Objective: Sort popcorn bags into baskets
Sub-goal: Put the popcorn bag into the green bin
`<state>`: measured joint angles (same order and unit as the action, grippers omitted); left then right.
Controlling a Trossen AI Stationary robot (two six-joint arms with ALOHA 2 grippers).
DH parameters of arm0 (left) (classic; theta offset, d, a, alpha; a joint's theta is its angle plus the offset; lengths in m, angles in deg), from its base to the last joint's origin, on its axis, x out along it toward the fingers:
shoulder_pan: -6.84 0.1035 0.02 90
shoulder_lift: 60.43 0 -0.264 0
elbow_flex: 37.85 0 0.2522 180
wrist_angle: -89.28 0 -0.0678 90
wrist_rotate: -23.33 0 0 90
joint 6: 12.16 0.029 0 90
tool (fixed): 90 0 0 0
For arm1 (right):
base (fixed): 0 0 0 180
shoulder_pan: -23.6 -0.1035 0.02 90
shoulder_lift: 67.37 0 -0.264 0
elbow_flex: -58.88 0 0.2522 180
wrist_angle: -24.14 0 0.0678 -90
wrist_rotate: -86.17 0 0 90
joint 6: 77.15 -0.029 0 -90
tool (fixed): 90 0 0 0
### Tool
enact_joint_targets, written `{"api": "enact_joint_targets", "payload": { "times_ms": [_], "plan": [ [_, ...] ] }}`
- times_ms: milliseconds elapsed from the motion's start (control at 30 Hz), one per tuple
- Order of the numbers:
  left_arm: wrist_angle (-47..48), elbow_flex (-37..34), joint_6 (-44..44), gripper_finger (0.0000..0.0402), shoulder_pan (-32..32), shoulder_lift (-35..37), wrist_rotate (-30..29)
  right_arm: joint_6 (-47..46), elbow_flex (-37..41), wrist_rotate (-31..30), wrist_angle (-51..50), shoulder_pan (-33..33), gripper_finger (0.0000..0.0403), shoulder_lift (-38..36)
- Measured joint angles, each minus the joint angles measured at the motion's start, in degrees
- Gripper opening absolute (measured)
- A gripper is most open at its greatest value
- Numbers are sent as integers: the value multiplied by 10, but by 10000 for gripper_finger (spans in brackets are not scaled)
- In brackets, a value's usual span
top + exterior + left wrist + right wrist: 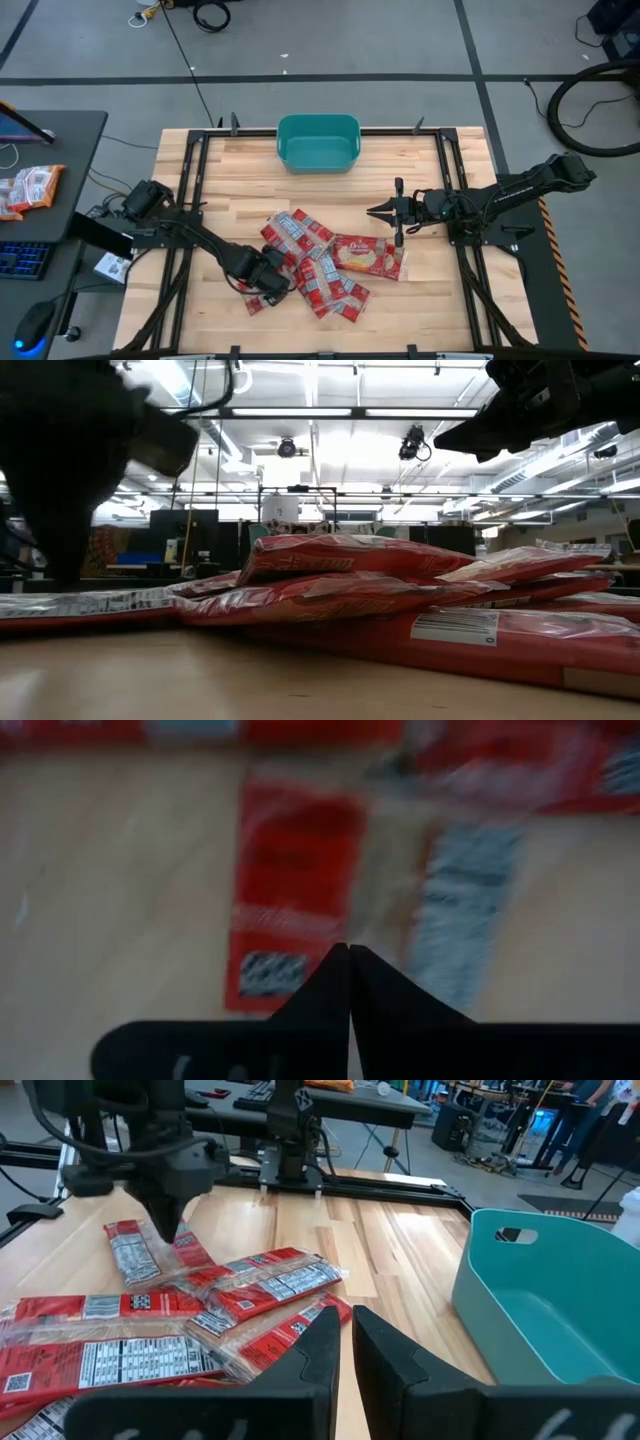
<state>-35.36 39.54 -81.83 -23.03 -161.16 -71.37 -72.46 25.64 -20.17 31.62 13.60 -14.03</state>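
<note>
My left gripper [272, 283] sits low over the near-left edge of the pile, its two fingers [330, 990] pressed fully together tip to tip. In my left wrist view the tips meet above a single red packet [290, 910] lying flat on the wood; I cannot tell whether any film is pinched between them.

My right gripper [385, 211] hangs above bare board on the right side, clear of the pile, with only a narrow slit between its fingers [310, 1345] and nothing held.

Count of popcorn bags [315, 262]: one large bag with a yellow-orange picture [367, 255] at the pile's right edge, plus roughly five or six red packets of about the same size overlapping to its left. The overlap prevents an exact figure. From the low view the packets stack several layers deep.

Count of baskets: one, a teal basket [318, 142], at the far edge of the table near the middle, well apart from the pile. Its interior shows no packet.

The table [230, 190] is pale butcher-block wood framed by dark rails. To the left stands a dark desk [70, 150] carrying orange-white packets [30, 188] and a keyboard [22, 260]. The floor is grey concrete with cables [190, 60]. Beyond, ceiling strip lights [310, 412] run across an open workshop.
</note>
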Motion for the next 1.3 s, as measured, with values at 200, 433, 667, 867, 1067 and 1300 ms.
{"api": "enact_joint_targets", "payload": {
  "times_ms": [200,433,667,867,1067,1300],
  "plan": [
    [2,18,43,27,5,-1,-16,0,0,0,0,0,36,0],
    [45,15,56,141,5,-2,-42,-4,0,0,-4,0,36,0],
    [57,15,91,213,1,-19,-42,-4,0,4,-6,0,36,0],
    [73,15,115,202,16,-21,-20,-7,0,12,-3,0,36,0],
    [63,-4,138,184,29,-20,-3,-7,0,14,-4,-1,36,0],
    [-62,-76,130,174,35,-15,43,-7,0,15,-5,-1,36,0]
  ]
}}
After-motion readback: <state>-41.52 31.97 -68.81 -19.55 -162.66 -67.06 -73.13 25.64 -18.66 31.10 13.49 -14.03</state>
